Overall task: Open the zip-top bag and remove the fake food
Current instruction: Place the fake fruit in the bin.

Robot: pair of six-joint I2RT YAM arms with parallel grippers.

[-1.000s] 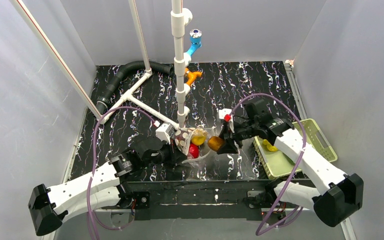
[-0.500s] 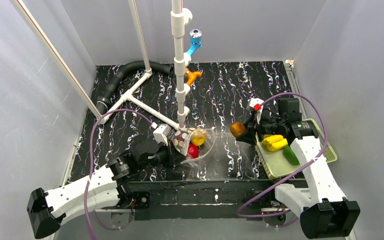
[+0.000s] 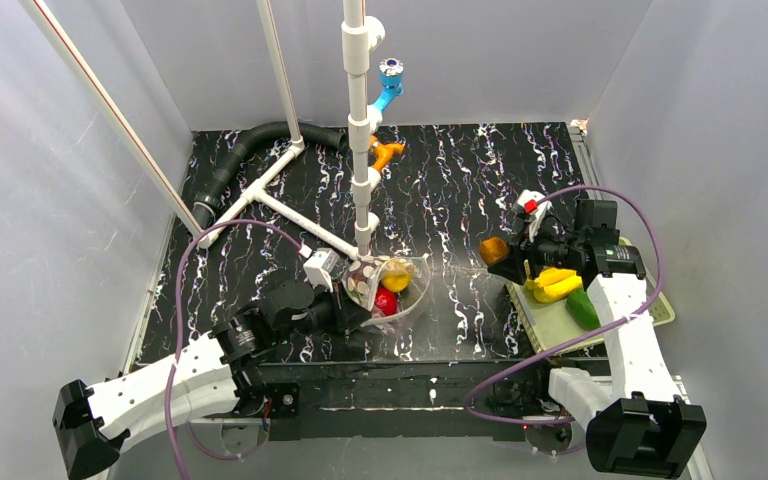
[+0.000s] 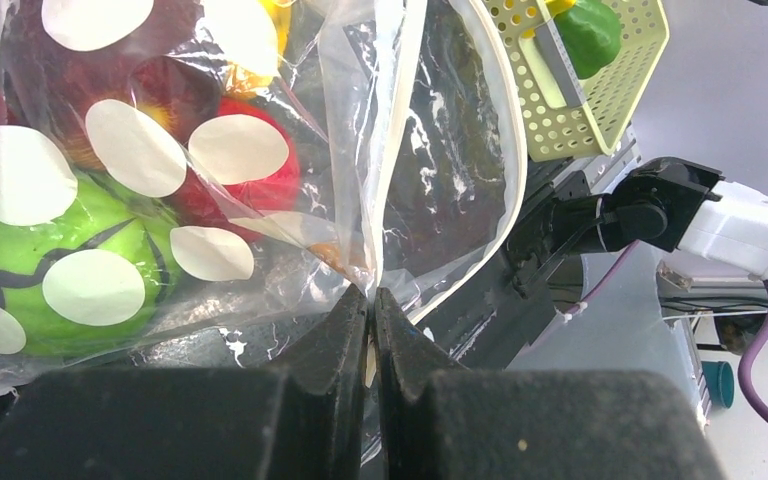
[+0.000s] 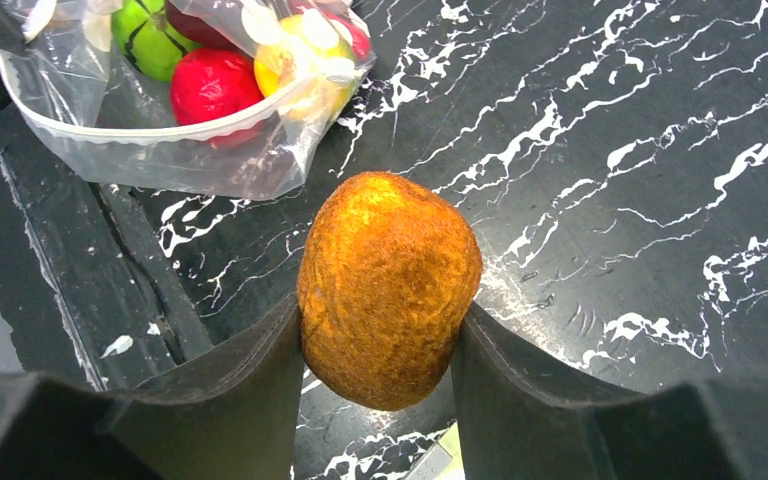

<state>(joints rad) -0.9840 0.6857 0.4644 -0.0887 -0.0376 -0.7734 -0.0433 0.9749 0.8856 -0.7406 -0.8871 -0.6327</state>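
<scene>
- left gripper [image 4: 370, 310]: jaws clenched on a fold of the bag [image 4: 260, 180], pinching the clear film just beside its white zip rim. only the two dark finger ends show in the left wrist view; the rest is cut off at the bottom edge.
- top view: the left fingertips show as a dark tip at the bag's rim.
- the bag sits near the middle of the table [image 3: 460, 170], toward the near edge, just beside the foot of the white pipe post [image 3: 363, 190]. its mouth gapes open, facing right.
- can't tell whether the bag's bottom rests on the table or hangs from the grip.
- inside the bag: red piece [image 5: 212, 85], green ball [image 5: 145, 30], yellow piece [image 5: 300, 65], plus something dark red behind them. white dots and crinkles cover a lot, so the exact count is unclear.
- right gripper [image 5: 380, 330]: grasping the orange piece [image 5: 388, 285], one finger on each side.
- the orange piece is out of the bag and well apart from it, over bare table just left of the basket [image 3: 545, 325]. its height above the table can't be read.
- the basket is at the right of the table, partly hidden under the right arm. yellow bits [image 3: 552, 285] and a green bit [image 3: 582, 308] lie in it.
- the left wrist view shows only one corner of the basket.
</scene>
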